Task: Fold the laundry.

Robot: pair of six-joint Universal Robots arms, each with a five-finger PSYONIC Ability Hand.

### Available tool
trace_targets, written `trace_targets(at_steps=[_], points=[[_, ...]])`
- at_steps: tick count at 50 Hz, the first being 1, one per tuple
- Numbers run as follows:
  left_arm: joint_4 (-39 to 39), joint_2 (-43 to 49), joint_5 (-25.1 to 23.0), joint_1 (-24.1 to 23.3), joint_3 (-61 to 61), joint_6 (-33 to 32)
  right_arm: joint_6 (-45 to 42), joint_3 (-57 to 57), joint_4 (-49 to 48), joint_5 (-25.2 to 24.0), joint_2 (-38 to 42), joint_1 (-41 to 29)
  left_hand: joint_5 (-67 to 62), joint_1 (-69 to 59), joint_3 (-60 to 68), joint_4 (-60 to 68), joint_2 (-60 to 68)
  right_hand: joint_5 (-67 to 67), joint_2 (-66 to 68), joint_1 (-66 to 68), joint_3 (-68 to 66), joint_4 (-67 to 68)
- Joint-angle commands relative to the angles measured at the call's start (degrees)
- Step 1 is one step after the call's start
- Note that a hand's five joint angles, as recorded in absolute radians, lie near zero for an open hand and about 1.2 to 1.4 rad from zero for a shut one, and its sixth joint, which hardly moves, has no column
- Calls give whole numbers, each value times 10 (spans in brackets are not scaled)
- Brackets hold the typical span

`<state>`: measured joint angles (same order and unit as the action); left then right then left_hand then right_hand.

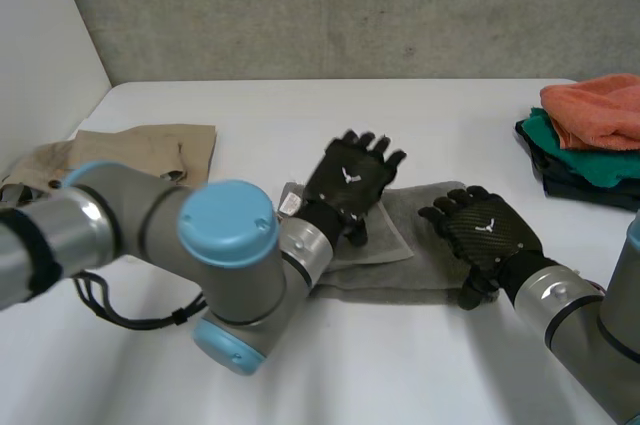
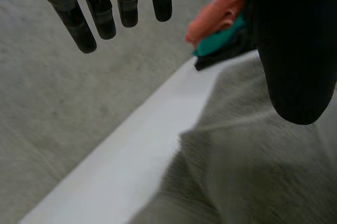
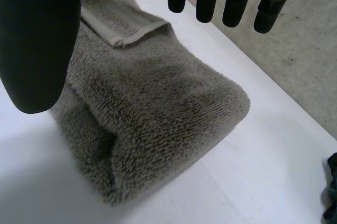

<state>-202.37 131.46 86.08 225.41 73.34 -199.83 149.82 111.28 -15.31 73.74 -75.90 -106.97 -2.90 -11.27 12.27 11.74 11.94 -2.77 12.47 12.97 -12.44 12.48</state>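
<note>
Head view: a folded grey terry towel [image 1: 420,265] lay mid-way on the white table [image 1: 400,365]. The left robot hand [image 1: 350,180] hovered over its ten o'clock end and the right robot hand [image 1: 487,232] over its three o'clock end. A tan cloth [image 1: 150,150] lay at nine o'clock. Left wrist view: fingers [image 2: 79,29] straight, released. Right wrist view: fingers [image 3: 205,2] straight too, grasping nothing, with the towel beneath.

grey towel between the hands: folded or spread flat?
Folded. The grey towel lies doubled over: a rounded fold at one end, stacked layers along its side.
</note>
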Motion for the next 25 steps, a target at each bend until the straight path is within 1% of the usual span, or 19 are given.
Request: trace_targets(at_steps=[1,4,8,9,12,13,15,17,20,24,25], points=[[4,44,1,0,-13,-1,-5,1,-35,7,44,-10,18,2,-12,-7,-9,-25,28,23,-29,28],[5,49,4,3,-13,-2,-12,1,-46,25,52,-9,13,-3,-7,-2,-4,-27,30,25,-30,30],[-1,49,26,14,-23,-6,-14,-1,-51,34,53,-10,-13,-30,20,25,23,-30,33,28,-34,33],[-5,49,54,29,-36,-7,-14,-2,-52,35,54,-10,-22,-38,28,33,31,-34,37,32,-37,37],[-17,46,103,63,-53,-14,-14,-3,-54,40,53,-10,-20,-37,27,32,30,-54,57,52,-57,57],[-28,43,129,90,-59,-22,-14,-3,-54,40,53,-10,-19,-35,25,30,28,-60,63,59,-64,63],[-33,42,142,105,-65,-32,-14,-3,-54,46,54,-10,-17,-33,23,28,27,-79,82,77,-82,82],[-35,42,141,109,-56,-44,-14,-2,-53,49,54,-10,-12,-28,18,23,21,-82,85,80,-86,85],[-33,37,132,93,-42,-43,-14,1,-53,54,53,-7,-2,-18,8,13,11,-94,97,92,-98,97],[-32,-9,103,70,5,-39,-14,2,-52,57,52,-3,10,-6,-4,2,0,-119,122,117,-123,122],[-32,-29,85,60,27,-36,-14,2,-52,57,52,-2,10,-6,-4,2,0,-121,124,119,-124,124]])
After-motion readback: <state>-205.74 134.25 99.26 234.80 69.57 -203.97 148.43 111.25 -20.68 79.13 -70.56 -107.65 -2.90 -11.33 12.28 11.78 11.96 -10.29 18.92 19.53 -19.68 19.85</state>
